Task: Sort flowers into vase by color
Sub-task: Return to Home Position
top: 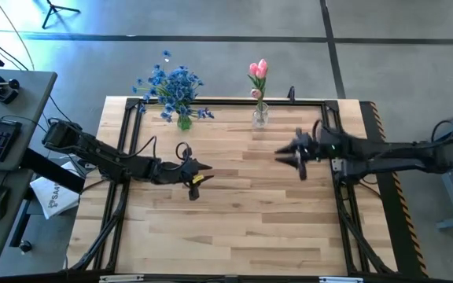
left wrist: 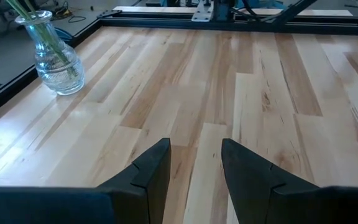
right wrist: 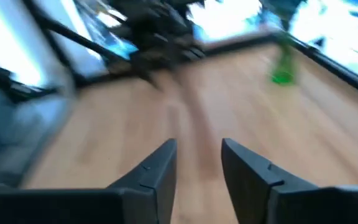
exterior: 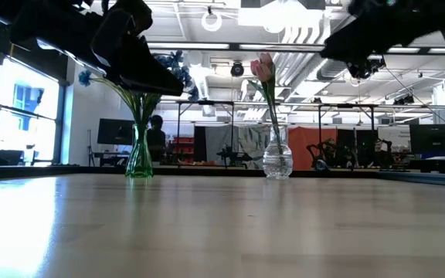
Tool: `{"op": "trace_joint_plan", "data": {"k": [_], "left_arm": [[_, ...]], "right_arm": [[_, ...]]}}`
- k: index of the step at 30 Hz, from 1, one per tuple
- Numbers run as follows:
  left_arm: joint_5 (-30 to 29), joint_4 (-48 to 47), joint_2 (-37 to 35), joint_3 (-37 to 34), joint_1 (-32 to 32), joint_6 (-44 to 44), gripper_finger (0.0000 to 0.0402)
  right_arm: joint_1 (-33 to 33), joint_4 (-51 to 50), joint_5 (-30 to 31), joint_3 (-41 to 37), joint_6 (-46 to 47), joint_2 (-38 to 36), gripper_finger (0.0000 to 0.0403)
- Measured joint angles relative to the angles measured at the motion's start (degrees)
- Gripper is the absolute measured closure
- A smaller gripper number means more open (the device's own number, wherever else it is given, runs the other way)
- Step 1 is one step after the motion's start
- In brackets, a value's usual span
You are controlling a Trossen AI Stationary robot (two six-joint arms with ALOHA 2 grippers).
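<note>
Sorting looks done.
- Blue flowers [top: 175, 85] stand in green vase [top: 184, 121], past left pincer [top: 197, 178], by far table [top: 234, 228] edge.
- Pink tulips [top: 258, 72] stand in clear vase [top: 259, 118], near right pincer [top: 288, 156], toward same far edge.
- No loose flowers seen by either pincer.
- Both pincers open a small way, holding nothing, up off table.
- Step in hand, I think: going home.
- Next move: pull arms back, stay clear of vases so none tips.

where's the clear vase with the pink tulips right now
In the high view the clear vase stands at the far edge of the table, near the middle, with the green vase of blue flowers to its left.
</note>
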Motion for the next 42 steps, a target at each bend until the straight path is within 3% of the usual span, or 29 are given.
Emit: {"op": "trace_joint_plan", "data": {"k": [6,11,15,24,34,42], "left_arm": [[-0.2,0.3,0.0,0.0,-0.3,0.5,0.0271],[-0.4,1.1,0.0,0.0,-0.1,0.5,0.0271],[-0.4,2.3,0.0,0.0,0.2,0.7,0.0271],[-0.4,-0.6,-4.8,0.0,0.6,2.5,0.0271],[-0.4,-2.1,-23.2,-9.7,1.0,4.0,0.0271],[-0.5,-1.9,-38.7,-16.8,1.0,5.6,0.0271]], "right_arm": [[9.0,26.9,-0.1,-18.2,5.2,-7.6,0.0319],[11.9,36.4,0.0,-26.8,4.4,-11.8,0.0347],[12.0,36.2,-0.6,-29.9,3.0,-15.6,0.0369],[11.8,21.4,-2.0,-29.9,-2.5,-27.6,0.0398],[11.8,7.9,-0.9,-29.9,-4.1,-41.7,0.0401],[11.9,7.7,0.4,-29.9,-5.2,-42.5,0.0402]]}}
